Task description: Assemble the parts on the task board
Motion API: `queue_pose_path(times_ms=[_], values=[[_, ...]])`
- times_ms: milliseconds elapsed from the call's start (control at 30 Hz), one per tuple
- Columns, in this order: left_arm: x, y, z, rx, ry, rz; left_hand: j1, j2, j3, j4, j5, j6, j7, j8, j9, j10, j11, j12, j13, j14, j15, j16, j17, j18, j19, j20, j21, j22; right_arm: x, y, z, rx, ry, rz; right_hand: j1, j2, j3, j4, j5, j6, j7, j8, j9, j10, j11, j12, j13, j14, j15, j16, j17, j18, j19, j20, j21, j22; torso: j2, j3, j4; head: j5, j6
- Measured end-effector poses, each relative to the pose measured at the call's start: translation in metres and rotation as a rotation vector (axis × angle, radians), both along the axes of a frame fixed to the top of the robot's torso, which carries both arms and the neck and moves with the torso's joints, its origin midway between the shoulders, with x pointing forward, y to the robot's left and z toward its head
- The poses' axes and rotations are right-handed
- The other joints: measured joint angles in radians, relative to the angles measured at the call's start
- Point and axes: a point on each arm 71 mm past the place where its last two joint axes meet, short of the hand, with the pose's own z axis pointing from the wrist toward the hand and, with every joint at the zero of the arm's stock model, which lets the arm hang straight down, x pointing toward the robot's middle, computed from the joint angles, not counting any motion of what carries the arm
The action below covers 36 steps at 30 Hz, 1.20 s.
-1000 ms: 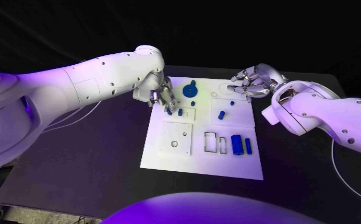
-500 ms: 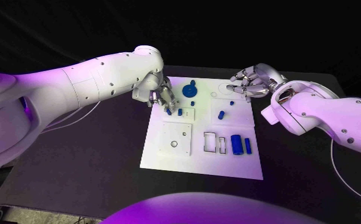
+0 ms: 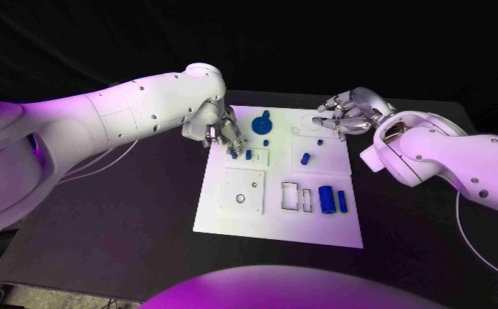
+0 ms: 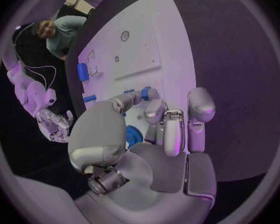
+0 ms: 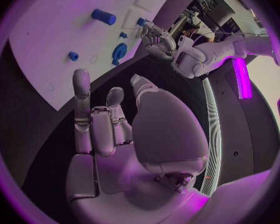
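Left hand [image 3: 220, 130] reaches its fingertips down onto a small blue peg [image 3: 234, 155] near the task board's [image 3: 249, 212] far left corner, apparently to pinch it, though a firm hold cannot be told; right hand [image 3: 347, 116] hovers curled, holding nothing, at the far right corner.

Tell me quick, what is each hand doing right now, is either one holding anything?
Left hand: fingertips down at a small blue part on the task board; whether it grips it cannot be told.
Right hand: holds nothing, fingers apart and loosely curled.
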Motion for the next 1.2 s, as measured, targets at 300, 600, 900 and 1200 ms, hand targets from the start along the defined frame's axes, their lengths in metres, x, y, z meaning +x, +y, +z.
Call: queue_pose_path(times_ms=[300,600,900,1200], values=[[0.0000,0.0006,-0.0006,0.002,-0.003,0.003,-0.006,-0.006,-0.011,0.011,-0.013,0.005,0.003,0.000,0.000,0.000,0.000,0.000,0.000,0.000,0.000,0.000,0.000,0.000,0.000,0.000,-0.001,0.000,0.0001,-0.0002,-0.0001,-0.001,0.000,0.000,-0.002,-0.002,0.000,0.000,0.004,0.000,0.000,0.000,0.000,0.000,0.000,0.000,-0.002,0.000,0.000,0.000,0.001,0.000,0.000,0.000,0.000,-0.001,0.000,0.0005,-0.0003,0.000,-0.001],[0.0001,0.0008,-0.0007,0.003,-0.004,0.003,0.002,0.002,-0.003,0.003,-0.016,0.005,0.003,-0.006,0.000,-0.005,-0.004,-0.001,0.001,-0.004,-0.004,0.000,0.000,0.000,0.004,-0.004,-0.003,0.000,0.0002,-0.0002,-0.0002,-0.002,0.000,0.000,-0.002,-0.002,0.000,0.000,0.004,0.000,0.000,0.000,0.000,0.000,0.000,0.000,-0.002,0.000,0.000,0.000,0.000,0.000,0.000,0.000,0.000,-0.001,0.000,0.0004,-0.0005,-0.001,-0.002],[-0.0004,-0.0013,-0.0004,-0.010,0.001,0.000,0.071,0.026,0.032,-0.032,0.016,-0.002,0.008,-0.006,0.011,-0.005,-0.004,-0.001,-0.001,0.000,-0.007,0.000,0.000,0.000,0.004,-0.004,-0.015,0.001,0.0002,-0.0003,-0.0002,-0.002,0.000,-0.001,-0.002,-0.002,0.000,0.000,0.004,0.000,0.000,0.000,0.000,0.000,0.000,0.000,-0.002,0.000,0.000,0.000,0.000,0.000,0.000,0.000,0.000,-0.001,0.000,0.0001,-0.0001,-0.001,-0.001],[-0.0007,-0.0013,-0.0001,-0.023,0.008,0.006,0.104,0.034,0.032,-0.032,-0.020,-0.018,0.024,-0.012,0.024,-0.005,-0.004,-0.007,-0.008,0.000,-0.007,0.000,0.000,0.000,0.004,-0.004,-0.015,0.007,0.0002,-0.0002,-0.0002,-0.002,0.000,-0.001,-0.002,-0.002,0.000,0.000,0.004,0.000,0.000,0.004,0.000,0.000,0.000,0.000,-0.002,0.000,0.000,0.000,0.000,0.000,0.000,0.000,0.000,-0.001,0.000,0.0002,-0.0001,0.000,-0.001]])
